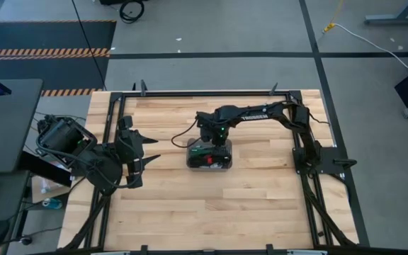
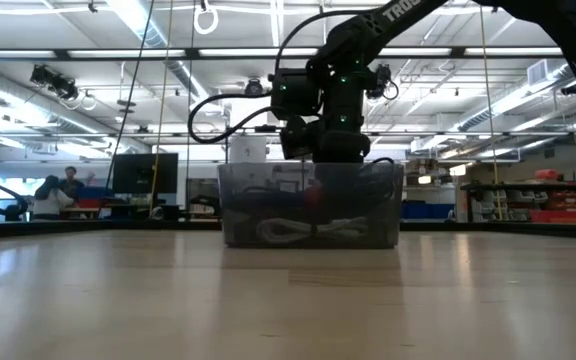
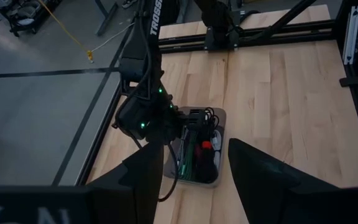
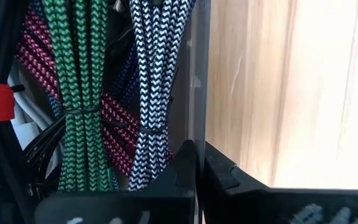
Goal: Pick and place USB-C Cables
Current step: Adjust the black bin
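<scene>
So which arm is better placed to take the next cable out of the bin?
The right. Its tool is already down at the bin, beside the cables. The left tool waits open near the table's left edge, well apart.

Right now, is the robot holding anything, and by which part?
Not the cables: the right gripper seems to pinch the bin by its side wall. The left gripper is open, empty.

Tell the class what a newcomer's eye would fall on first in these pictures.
The small translucent grey bin mid-table, packed with braided cable bundles: green, navy-and-white, maroon. The right gripper dips at the bin's wall, fingers nearly together. The left gripper waits at the table's left edge, open.
</scene>
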Robot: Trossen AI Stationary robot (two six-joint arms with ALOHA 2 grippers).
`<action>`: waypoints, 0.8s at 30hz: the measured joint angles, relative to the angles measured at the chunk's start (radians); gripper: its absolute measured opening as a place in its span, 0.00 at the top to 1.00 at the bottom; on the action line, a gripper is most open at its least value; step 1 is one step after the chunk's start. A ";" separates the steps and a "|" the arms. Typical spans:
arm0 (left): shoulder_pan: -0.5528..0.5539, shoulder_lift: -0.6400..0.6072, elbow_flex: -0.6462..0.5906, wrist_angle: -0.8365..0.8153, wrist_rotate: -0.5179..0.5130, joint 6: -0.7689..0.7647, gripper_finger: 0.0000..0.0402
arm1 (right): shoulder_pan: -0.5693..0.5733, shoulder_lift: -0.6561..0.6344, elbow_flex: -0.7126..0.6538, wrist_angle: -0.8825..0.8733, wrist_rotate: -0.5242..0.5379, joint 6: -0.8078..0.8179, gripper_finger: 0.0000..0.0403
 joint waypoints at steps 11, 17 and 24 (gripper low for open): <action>0.000 0.000 0.000 0.000 0.000 0.002 0.53 | 0.003 0.000 0.000 0.001 -0.004 -0.007 0.87; 0.000 0.000 0.000 0.000 0.000 0.002 0.53 | 0.003 0.000 0.006 0.000 -0.001 -0.008 0.81; 0.000 0.000 0.000 0.000 0.000 0.002 0.53 | 0.003 0.000 0.084 -0.011 0.023 -0.038 0.78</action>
